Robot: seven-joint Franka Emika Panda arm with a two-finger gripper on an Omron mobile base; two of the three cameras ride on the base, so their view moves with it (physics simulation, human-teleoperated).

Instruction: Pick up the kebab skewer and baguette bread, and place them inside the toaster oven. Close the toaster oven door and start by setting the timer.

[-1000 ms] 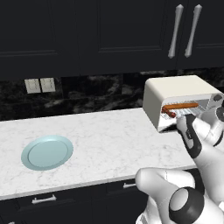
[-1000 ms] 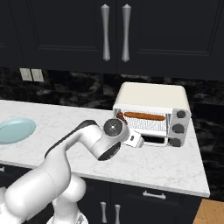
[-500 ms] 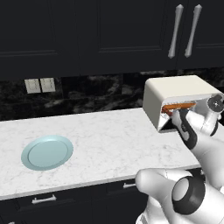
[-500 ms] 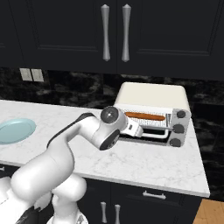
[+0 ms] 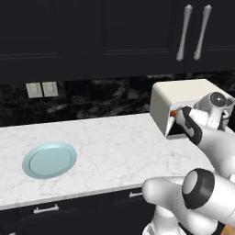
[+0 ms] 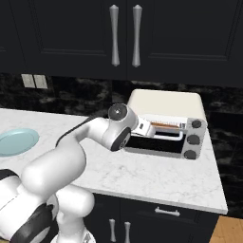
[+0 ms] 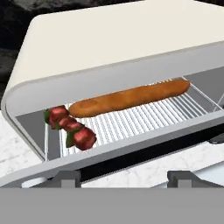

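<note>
Kebab skewer (image 7: 70, 127) lies on the wire rack (image 7: 131, 120) inside the toaster oven (image 7: 113, 48), at the left end of the rack as the hand view shows it; red chunks with some green. Baguette bread (image 7: 131, 97) lies lengthwise on the same rack, behind the skewer, its near end just beside the skewer's chunks. Toaster oven door (image 6: 156, 142) stands part-way open, its frame crossing below the rack in the hand view. Oven sits on the white marble bench (image 5: 114, 151) against the dark backsplash, three dark knobs (image 6: 192, 139) on its right panel. Tool (image 7: 122, 177) sits just before the door, fingertips (image 7: 65, 177) apart, clamped on nothing. Light blue plate (image 5: 49, 159) rests well apart, far along the bench.
</note>
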